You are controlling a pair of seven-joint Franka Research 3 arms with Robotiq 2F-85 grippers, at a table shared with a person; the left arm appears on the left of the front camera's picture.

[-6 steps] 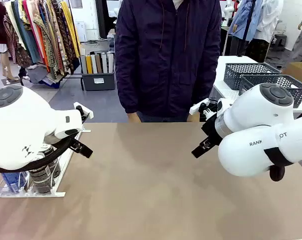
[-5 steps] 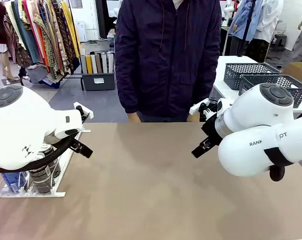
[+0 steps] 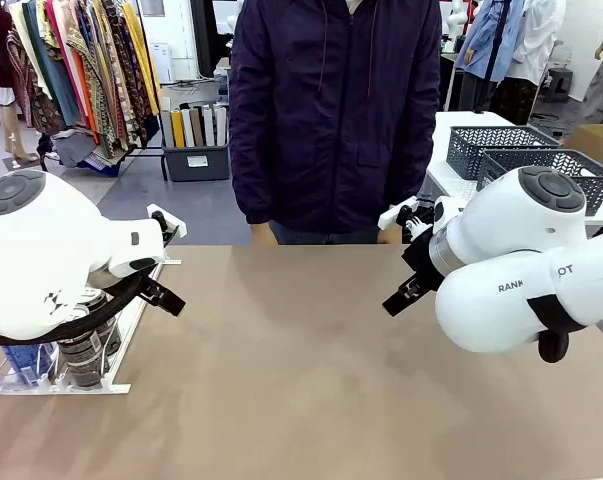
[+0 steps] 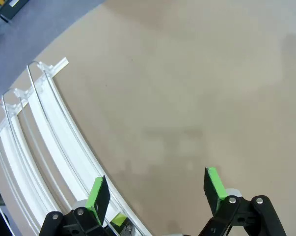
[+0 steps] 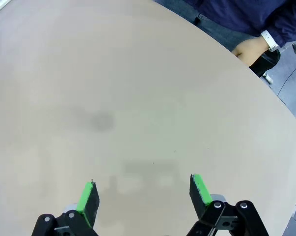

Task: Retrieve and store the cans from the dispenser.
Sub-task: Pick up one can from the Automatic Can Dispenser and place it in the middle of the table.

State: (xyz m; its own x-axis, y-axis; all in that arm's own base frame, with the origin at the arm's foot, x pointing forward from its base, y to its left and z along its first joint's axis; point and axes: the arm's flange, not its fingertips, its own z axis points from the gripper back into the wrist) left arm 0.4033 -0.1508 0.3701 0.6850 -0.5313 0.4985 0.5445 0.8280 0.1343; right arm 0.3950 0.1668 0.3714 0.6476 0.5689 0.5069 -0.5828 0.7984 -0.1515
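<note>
Dispenser [image 4: 49, 123] white, clear rails; cans [image 3: 79, 352] black-grey, one blue; table [image 3: 301, 370] tan; pincer pads [image 4: 214, 184] green; jacket [image 3: 331, 110] navy.

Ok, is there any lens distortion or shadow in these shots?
Left wrist view: the wide-angle lens bows the rails of the dispenser into curves. Right wrist view: the far edge of the table curves, and faint shadows lie ahead of the right gripper. Front view: even light, sharp.
</note>
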